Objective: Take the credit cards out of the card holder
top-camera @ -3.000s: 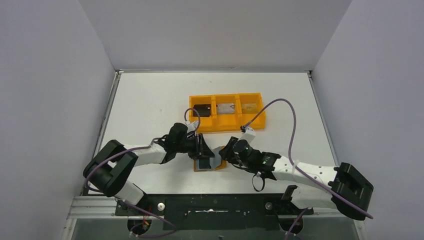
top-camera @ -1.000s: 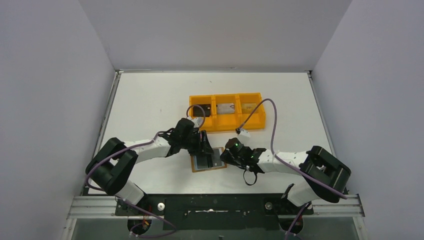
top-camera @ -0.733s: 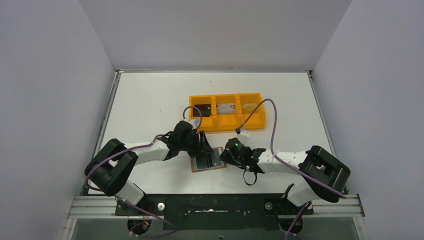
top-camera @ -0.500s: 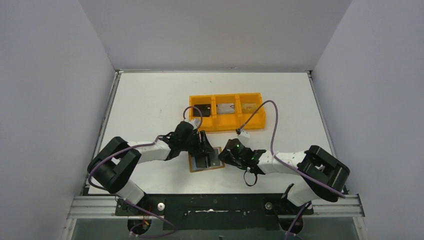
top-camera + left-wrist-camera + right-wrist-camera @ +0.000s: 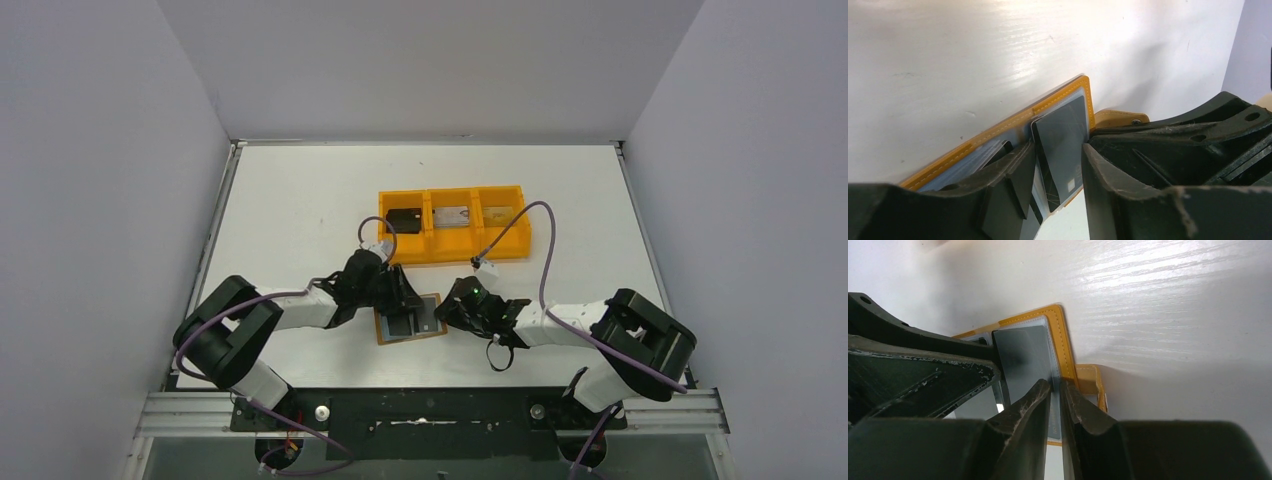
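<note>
The card holder (image 5: 408, 322) lies open on the table, tan-brown rimmed (image 5: 998, 130), grey pockets up. A dark credit card (image 5: 1060, 135) sits in its pocket, partly slid out. My left gripper (image 5: 405, 297) is open, its fingers (image 5: 1018, 175) flanking that card's sides (image 5: 1058, 150). My right gripper (image 5: 443, 315) comes in from the right. Its jaws are almost together on the card holder's right edge (image 5: 1063, 335), with a thin grey strip between them (image 5: 1058, 385). A grey card (image 5: 1023, 352) shows beside them.
An orange three-compartment tray (image 5: 452, 243) stands just behind the card holder, a card in each compartment: dark (image 5: 404, 219), silvery (image 5: 452, 216) and pale (image 5: 498, 213). Both arms lie low across the near table. Purple cables loop above them.
The card holder has shifted slightly to the left. The left jaws have widened a little around the card. Three seconds ago the right arm was stretched further out.
</note>
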### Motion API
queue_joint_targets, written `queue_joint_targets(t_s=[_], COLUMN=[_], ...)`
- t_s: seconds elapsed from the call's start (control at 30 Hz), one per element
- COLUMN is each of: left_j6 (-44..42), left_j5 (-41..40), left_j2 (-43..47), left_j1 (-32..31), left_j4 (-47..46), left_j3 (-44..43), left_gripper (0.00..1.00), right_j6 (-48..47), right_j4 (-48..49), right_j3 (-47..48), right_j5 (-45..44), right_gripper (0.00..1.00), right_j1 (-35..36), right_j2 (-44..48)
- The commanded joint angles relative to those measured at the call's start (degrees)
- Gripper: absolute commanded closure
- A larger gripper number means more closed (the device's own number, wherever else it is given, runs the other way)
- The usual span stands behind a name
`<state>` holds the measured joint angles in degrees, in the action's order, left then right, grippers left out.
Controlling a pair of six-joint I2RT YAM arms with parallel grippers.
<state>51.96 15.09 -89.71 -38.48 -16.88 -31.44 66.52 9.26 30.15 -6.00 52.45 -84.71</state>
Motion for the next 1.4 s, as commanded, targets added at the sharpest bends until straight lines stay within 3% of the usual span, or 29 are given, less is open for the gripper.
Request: queue_joint_targets(t_s=[0.0, 0.13, 0.3, 0.63, 1.03, 1.37], left_j6=[-1.3, -1.3, -1.7, -1.9, -3.4, -8.3], left_j5=[-1.2, -0.1, 2.5, 6.1, 5.8, 8.0], left_j2=[-0.9, 1.1, 3.0, 3.9, 4.4, 3.8], left_j1=[-0.1, -0.1, -0.1, 0.0, 0.1, 0.4], left_j4=[5.6, 5.5, 5.4, 3.9, 6.4, 10.7], left_j3=[2.8, 2.8, 2.5, 1.6, 0.5, -2.6], left_gripper=[0.63, 0.74, 0.81, 0.85, 1.0, 1.0], right_j6=[0.1, 0.3, 0.6, 0.5, 0.6, -5.1], right_j4=[-3.3, -4.1, -4.5, -3.6, -5.4, -9.5], right_j3=[-1.1, -0.7, -0.4, 0.1, 0.6, 4.2], right_j5=[3.5, 3.2, 3.1, 3.5, 2.4, 0.0], right_gripper=[0.85, 0.88, 0.88, 0.89, 0.9, 0.85], right_j1=[0.4, 0.5, 0.5, 0.8, 1.1, 1.4], right_j2=[-3.3, -3.5, -3.6, -4.2, -3.4, 2.4])
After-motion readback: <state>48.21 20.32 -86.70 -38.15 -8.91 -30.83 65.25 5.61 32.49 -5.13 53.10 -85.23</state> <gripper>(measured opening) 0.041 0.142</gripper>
